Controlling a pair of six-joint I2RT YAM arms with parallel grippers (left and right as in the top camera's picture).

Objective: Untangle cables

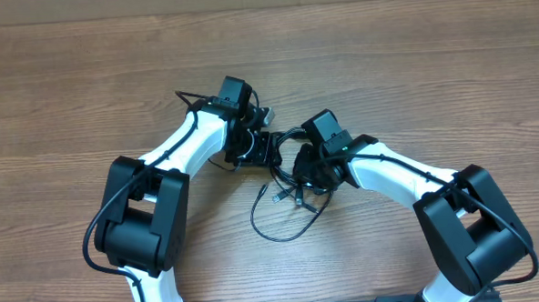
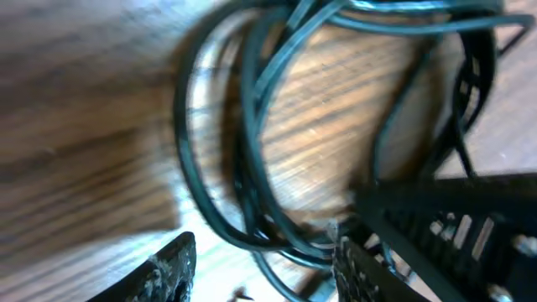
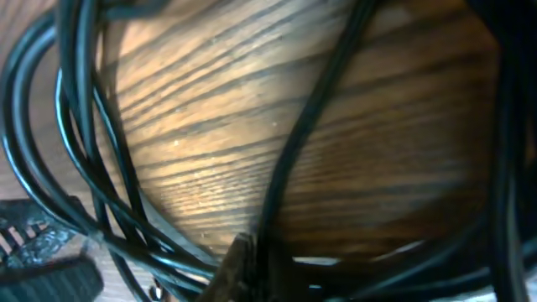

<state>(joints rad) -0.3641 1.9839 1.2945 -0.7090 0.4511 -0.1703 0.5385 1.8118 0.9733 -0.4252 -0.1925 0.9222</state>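
**Overhead.** The two arms met at the middle of the wooden table [image 1: 411, 63]. The cables [image 1: 288, 194] lay in a loose knot between and just below the two grippers, with one wide loop trailing toward the near edge and a few silver-tipped plugs showing in the heap. The left gripper [image 1: 256, 152] and the right gripper [image 1: 309, 172] both sat over the knot. Their jaws were hidden from this height.

**Left wrist.** Only here did the left gripper [image 2: 264, 270] show its state: the fingers stood apart and clamped nothing, with the bottom of a cable loop lying between them, close to one finger. The cables [image 2: 186, 143] curved in several parallel strands over the table [image 2: 84, 126], and part of the other arm's black gear filled the lower right.

**Right wrist.** This view alone showed the right gripper [image 3: 247, 264] closed, its tips together, and a single strand of the cables [image 3: 289, 159] ran straight down into them, so it seemed to be pinched there. More strands bunched on the left.

The cords looked light, limp and smooth, likely to slip and to drag neighbours along. A single strand near a plug, clear of the crossings, seemed the best place to grip.
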